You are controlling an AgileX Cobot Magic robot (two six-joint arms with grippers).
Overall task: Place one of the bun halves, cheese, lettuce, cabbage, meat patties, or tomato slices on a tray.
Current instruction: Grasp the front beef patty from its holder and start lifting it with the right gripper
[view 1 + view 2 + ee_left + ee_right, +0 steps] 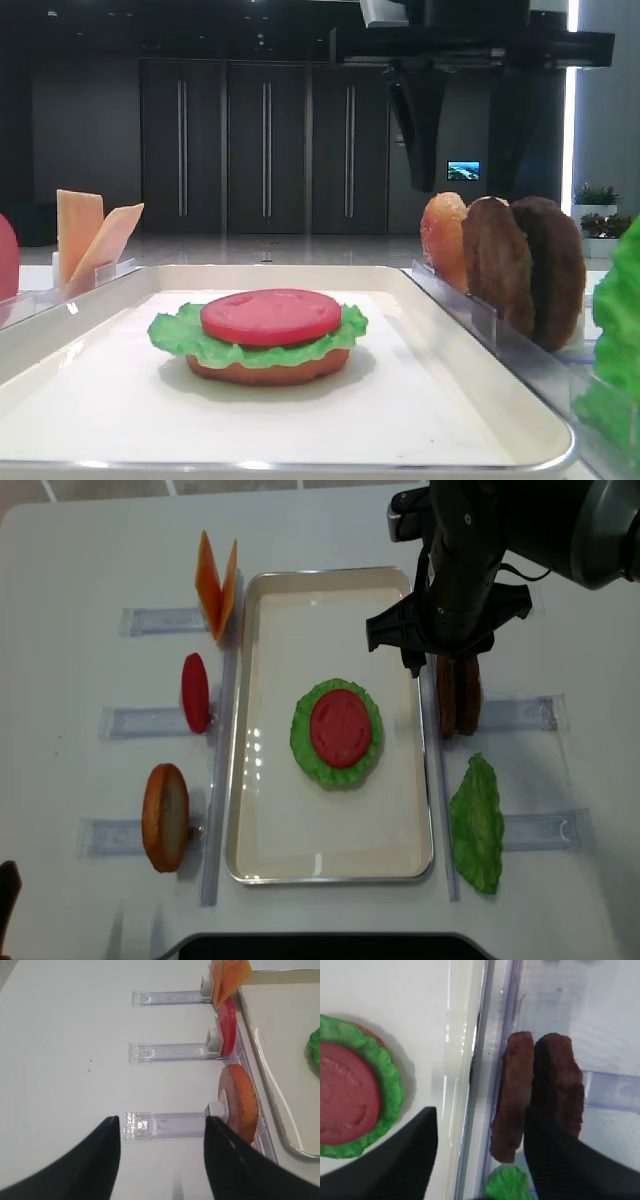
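Two dark brown meat patties (512, 1095) stand on edge side by side in a clear rack just right of the cream tray (462, 1060). My right gripper (481, 1112) hangs open above them: its left finger is over the tray's rim and its right fingertip is by the seam between the patties. On the tray lies a bun half (265, 368) topped with lettuce (255, 340) and a tomato slice (270, 315). The right arm (460, 570) covers the rack's far end. My left gripper (160, 1122) is open over a clear rack arm, holding nothing.
Left of the tray stand cheese slices (215, 580), a tomato slice (195, 692) and a bun half (165, 815) in clear racks. A lettuce leaf (478, 825) stands on edge in the rack right of the tray. Another bun half (445, 240) stands behind the patties.
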